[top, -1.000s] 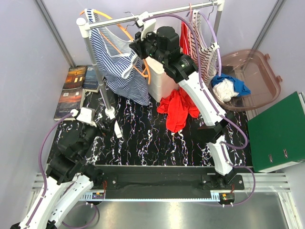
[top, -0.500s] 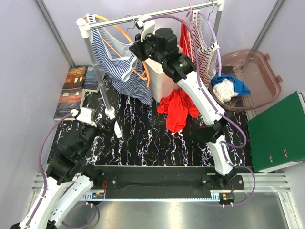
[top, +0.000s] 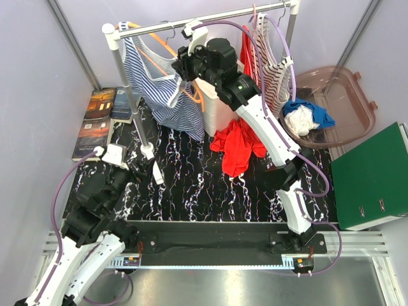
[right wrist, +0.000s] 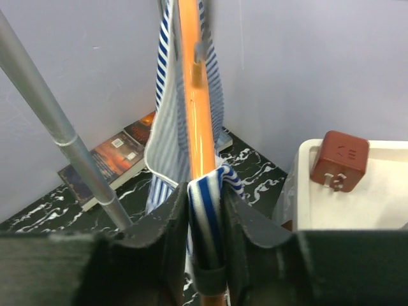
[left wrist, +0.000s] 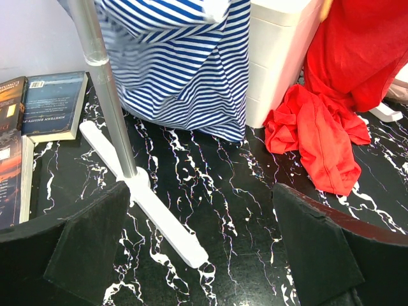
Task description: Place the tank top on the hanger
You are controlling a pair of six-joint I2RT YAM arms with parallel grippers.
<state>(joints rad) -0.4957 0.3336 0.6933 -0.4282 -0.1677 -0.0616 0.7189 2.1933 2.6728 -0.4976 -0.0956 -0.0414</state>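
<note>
Black marbled table (top: 210, 191), clothes rack standing at its far left, pole (left wrist: 105, 95) upright on a white foot. Tank top (top: 167, 108) hangs below the rack's rail, draped over the orange hanger (right wrist: 196, 127). The hanger is tilted, its upper end near the rail; hook not clear. Right gripper (right wrist: 204, 217) raised beside the rail, fingers pinched together on a fold of the tank top and the hanger bar. Left gripper (left wrist: 204, 248) well above the table near the rack's foot, fingers spread, holding nothing.

Books (top: 102, 120), red garment (top: 237, 146), white bin (top: 215, 109), brown basket (top: 349, 101), green binder (top: 373, 178).
</note>
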